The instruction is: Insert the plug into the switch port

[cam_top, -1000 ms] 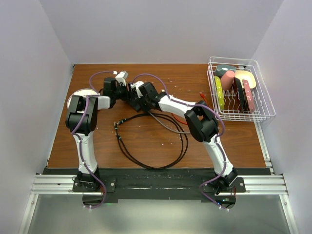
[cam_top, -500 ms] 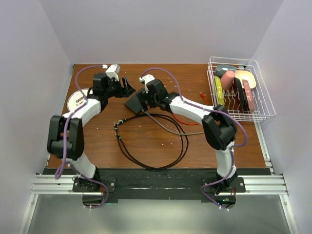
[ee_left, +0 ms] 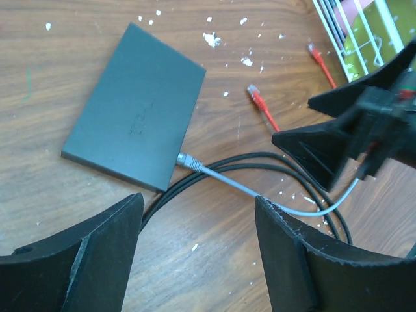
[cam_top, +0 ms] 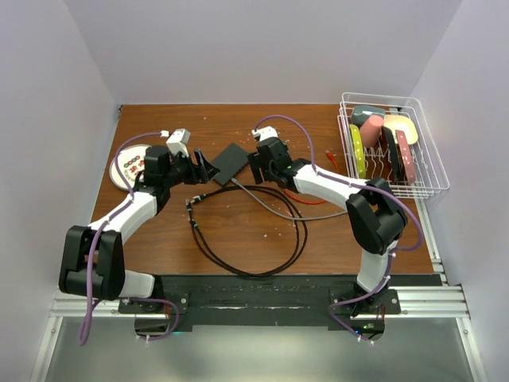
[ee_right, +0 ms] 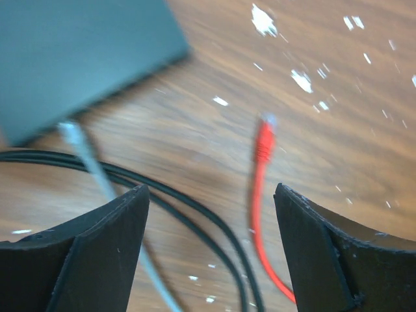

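I'm working in a robot lab cell: plain white panels [cam_top: 262, 48] box in my wooden desk [cam_top: 223, 119], and the left arm [cam_top: 131, 211] and right arm [cam_top: 334, 185] bolt to an aluminium rail [cam_top: 83, 301].

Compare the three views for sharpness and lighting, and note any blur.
Top view: even, soft light, only faint shadows, everything sharp. Left wrist view: crisp; the black box and the grey cable have clean edges, and the white specks on the wood are distinct. Right wrist view: smeared in part; the grey plug and the box's edge look blurred, the red cable fairly clear.
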Robot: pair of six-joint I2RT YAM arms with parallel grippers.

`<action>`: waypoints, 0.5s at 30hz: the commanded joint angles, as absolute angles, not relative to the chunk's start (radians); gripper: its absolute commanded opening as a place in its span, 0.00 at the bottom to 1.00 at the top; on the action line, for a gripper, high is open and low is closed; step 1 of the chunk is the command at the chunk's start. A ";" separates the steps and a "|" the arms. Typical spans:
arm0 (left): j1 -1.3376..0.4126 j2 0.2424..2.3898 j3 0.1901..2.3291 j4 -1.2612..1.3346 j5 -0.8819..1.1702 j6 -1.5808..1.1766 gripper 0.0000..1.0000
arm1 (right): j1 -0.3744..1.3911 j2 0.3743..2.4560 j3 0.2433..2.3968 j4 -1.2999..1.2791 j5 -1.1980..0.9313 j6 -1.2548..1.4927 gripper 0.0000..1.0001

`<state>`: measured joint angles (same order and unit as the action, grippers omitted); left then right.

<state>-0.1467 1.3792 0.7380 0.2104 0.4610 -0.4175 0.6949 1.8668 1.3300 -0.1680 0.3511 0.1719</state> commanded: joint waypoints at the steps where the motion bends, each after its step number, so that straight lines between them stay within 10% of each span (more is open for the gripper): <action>1: -0.150 1.341 0.733 0.279 0.488 -0.440 0.74 | 0.655 1.861 1.319 -0.140 0.419 0.216 0.77; 15: -0.150 1.321 0.721 0.302 0.514 -0.434 0.74 | 0.620 1.989 1.316 -0.120 0.393 0.258 0.49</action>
<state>-0.1467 1.3659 0.7284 0.2623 0.4984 -0.4320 0.6273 1.9701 1.3079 -0.1516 0.3809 0.2253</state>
